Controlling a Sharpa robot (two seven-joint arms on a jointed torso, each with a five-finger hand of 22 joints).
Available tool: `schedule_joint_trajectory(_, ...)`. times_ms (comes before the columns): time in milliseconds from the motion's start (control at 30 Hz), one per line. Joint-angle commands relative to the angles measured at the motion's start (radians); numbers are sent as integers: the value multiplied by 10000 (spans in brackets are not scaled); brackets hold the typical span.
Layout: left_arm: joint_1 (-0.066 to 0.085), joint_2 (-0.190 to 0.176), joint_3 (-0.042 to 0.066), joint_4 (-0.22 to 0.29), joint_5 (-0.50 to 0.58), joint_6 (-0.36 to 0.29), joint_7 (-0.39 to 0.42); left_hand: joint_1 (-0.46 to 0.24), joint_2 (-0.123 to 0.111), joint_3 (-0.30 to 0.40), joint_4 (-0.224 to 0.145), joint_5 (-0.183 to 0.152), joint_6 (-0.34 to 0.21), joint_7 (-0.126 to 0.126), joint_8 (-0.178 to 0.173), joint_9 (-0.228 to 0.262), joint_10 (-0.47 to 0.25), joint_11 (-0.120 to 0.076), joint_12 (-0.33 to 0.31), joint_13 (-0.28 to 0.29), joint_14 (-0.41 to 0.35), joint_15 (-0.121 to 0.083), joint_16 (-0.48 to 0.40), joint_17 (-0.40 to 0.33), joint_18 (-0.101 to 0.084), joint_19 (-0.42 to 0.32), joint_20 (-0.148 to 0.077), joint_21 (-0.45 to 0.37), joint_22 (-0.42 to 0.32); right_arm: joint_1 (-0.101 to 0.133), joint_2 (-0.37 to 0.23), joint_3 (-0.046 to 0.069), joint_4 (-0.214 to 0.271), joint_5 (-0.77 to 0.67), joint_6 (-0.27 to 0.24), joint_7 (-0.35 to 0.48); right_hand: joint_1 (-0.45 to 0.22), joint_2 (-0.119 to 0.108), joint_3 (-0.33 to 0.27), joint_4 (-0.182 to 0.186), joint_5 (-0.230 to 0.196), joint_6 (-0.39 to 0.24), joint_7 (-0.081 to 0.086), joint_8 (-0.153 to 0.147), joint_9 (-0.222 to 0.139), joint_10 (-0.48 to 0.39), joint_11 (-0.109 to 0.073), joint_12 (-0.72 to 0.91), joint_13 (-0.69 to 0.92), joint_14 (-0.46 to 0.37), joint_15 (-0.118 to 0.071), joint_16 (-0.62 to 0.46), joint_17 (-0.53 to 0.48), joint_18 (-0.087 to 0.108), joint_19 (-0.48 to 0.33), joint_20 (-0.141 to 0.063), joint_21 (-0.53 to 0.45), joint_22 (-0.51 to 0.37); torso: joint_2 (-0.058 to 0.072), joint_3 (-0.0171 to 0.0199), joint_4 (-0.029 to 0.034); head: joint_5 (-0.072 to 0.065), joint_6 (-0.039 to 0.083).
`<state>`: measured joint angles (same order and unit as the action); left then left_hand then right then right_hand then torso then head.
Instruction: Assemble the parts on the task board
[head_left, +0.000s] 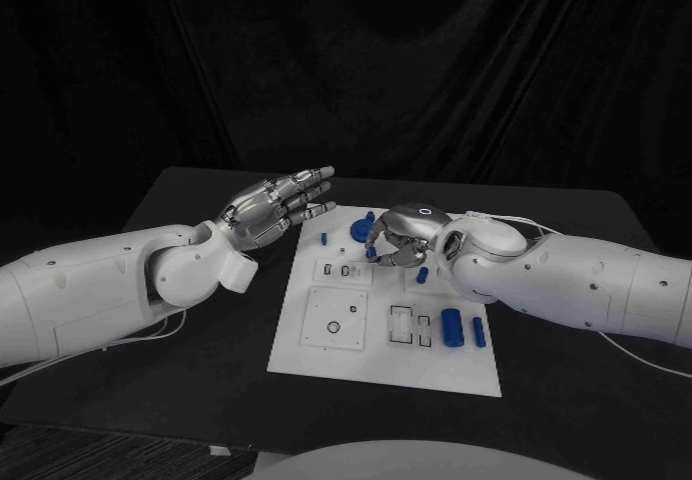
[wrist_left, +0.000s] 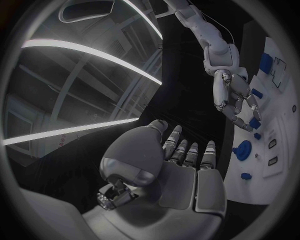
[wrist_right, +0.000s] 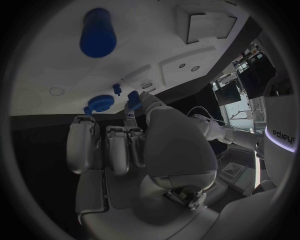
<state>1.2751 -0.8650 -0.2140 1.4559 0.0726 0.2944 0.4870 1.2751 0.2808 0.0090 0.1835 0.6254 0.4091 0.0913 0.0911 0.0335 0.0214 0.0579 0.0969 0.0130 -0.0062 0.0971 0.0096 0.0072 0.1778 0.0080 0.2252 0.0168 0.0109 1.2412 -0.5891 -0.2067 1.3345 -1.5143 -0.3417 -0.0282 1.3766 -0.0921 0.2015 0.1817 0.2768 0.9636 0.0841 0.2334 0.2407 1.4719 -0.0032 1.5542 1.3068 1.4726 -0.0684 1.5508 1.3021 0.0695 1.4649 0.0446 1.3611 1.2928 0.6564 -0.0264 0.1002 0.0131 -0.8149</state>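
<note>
The white task board (head_left: 378, 362) lies in the middle of the black table. My right hand (head_left: 398, 236) curls over the board's far end, and its fingertips pinch a small blue part (wrist_right: 132, 96) just above the board, beside a round blue part (wrist_right: 99, 103). That round part (head_left: 361, 222) stands near the board's far edge. My left hand (head_left: 274, 211) hovers over the table off the board's far left corner, fingers stretched out and apart, holding nothing. The left wrist view shows the right hand (wrist_left: 232, 98) reaching down onto the board (wrist_left: 284, 125).
Two blue cylinders (head_left: 451, 325) lie side by side on the board's near right part, next to rectangular slots (head_left: 402, 322). A small blue peg (head_left: 325, 238) stands near the far left corner. A square plate with a hole (head_left: 336, 322) sits on the near left.
</note>
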Motion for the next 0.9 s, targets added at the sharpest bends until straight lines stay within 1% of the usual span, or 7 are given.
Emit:
schedule_joint_trajectory(33, -14, 11, 11, 14, -9, 133, 64, 59, -42, 490, -27, 156, 35, 39, 149, 177, -15, 117, 208, 94, 92, 117, -47, -44, 31, 23, 23, -105, -53, -69, 113, 6, -105, -148, 342, -243, 274, 100, 209, -142, -162, 434, -52, 522, 643, 989, 84, 166, 2640, 952, 63, 123, 2568, -163, -16, 24, -152, 2069, 1, -1, 16, -17, -2)
schedule_joint_trajectory(167, -15, 8, 11, 17, -9, 127, 59, 59, -42, 490, -27, 156, 35, 39, 149, 177, -15, 117, 208, 94, 92, 117, -47, -44, 31, 23, 23, -105, -53, -128, 234, 6, -193, -150, 447, -234, 272, 98, 207, -145, -167, 430, -49, 520, 643, 989, 86, 166, 2640, 948, 64, 111, 2551, -160, -23, 26, -167, 2064, 8, 1, 23, -22, -3)
schedule_joint_trajectory(233, -15, 7, 11, 20, -9, 127, 56, 59, -42, 490, -27, 156, 35, 39, 149, 177, -15, 117, 208, 94, 92, 117, -47, -44, 31, 23, 23, -105, -53, -154, 282, 6, -228, -151, 483, -229, 265, 94, 200, -147, -179, 420, -42, 515, 642, 989, 91, 166, 2640, 946, 69, 107, 2543, -158, -27, 29, -175, 2061, -1, -3, 13, -8, -17)
schedule_joint_trajectory(300, -15, 8, 11, 22, -9, 128, 48, 59, -42, 490, -27, 156, 35, 39, 149, 177, -15, 117, 208, 94, 92, 117, -47, -44, 31, 23, 23, -105, -53, -175, 326, 7, -269, -151, 508, -224, 265, 94, 200, -147, -179, 420, -42, 515, 642, 989, 91, 166, 2640, 946, 69, 107, 2543, -158, -27, 29, -175, 2061, -1, -5, 21, -9, -14)
schedule_joint_trajectory(367, -15, 14, 11, 19, -9, 132, 41, 59, -42, 490, -27, 156, 35, 39, 149, 177, -15, 117, 208, 94, 92, 117, -47, -44, 31, 23, 23, -105, -53, -190, 366, 7, -316, -151, 528, -219, 259, 92, 195, -149, -189, 412, -38, 511, 641, 989, 94, 166, 2640, 945, 72, 105, 2541, -157, -28, 32, -179, 2060, 2, 1, 14, -3, -15)
schedule_joint_trajectory(500, -15, 23, 11, 15, -9, 139, 35, 59, -42, 490, -27, 156, 35, 39, 149, 177, -15, 117, 208, 94, 92, 117, -47, -44, 31, 23, 23, -105, -53, -204, 410, 7, -368, -152, 533, -209, 244, 90, 187, -147, -203, 401, -31, 505, 640, 989, 99, 166, 2640, 943, 77, 100, 2534, -158, -26, 36, -176, 2062, -2, -3, 22, -21, -30)
schedule_joint_trajectory(900, -17, 60, 11, -12, -9, 166, -7, 53, -31, 519, -35, 167, 32, 43, 153, 176, -14, 121, 208, 94, 91, 118, -48, -45, 31, 21, 27, -106, -54, -218, 489, 7, -413, -152, 695, -214, 184, 82, 148, -149, -280, 311, 0, 454, 625, 989, 128, 166, 2640, 939, 110, 89, 2517, -152, -41, 63, -213, 2051, -8, -2, 13, -23, -67)
